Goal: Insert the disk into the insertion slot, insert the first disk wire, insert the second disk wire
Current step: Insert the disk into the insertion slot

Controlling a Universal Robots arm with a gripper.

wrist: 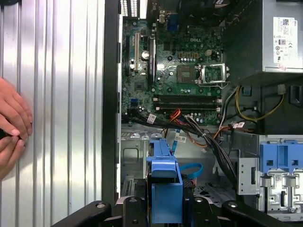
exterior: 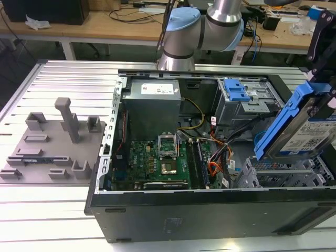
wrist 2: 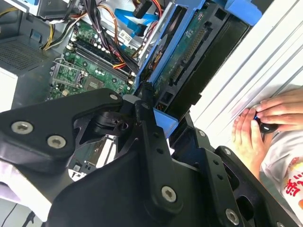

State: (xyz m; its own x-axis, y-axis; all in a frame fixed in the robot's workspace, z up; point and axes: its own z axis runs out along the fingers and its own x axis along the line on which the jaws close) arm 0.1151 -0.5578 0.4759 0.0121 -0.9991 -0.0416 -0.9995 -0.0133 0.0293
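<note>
Slotted aluminium bench [exterior: 52, 220] under open black tower case [exterior: 210, 215]. Silver disk [exterior: 310, 134] in glossy blue plastic carrier [exterior: 283, 118] hanging tilted above insertion slot [exterior: 278, 176], not yet in. Black gripper [exterior: 318, 71] clenched on carrier edge. Step one in hand; likely needs carrier levelled, squared to boxy perforated sheet-metal cage mouth. Orange-black wire bundle [exterior: 214, 165] loose nearby
</note>
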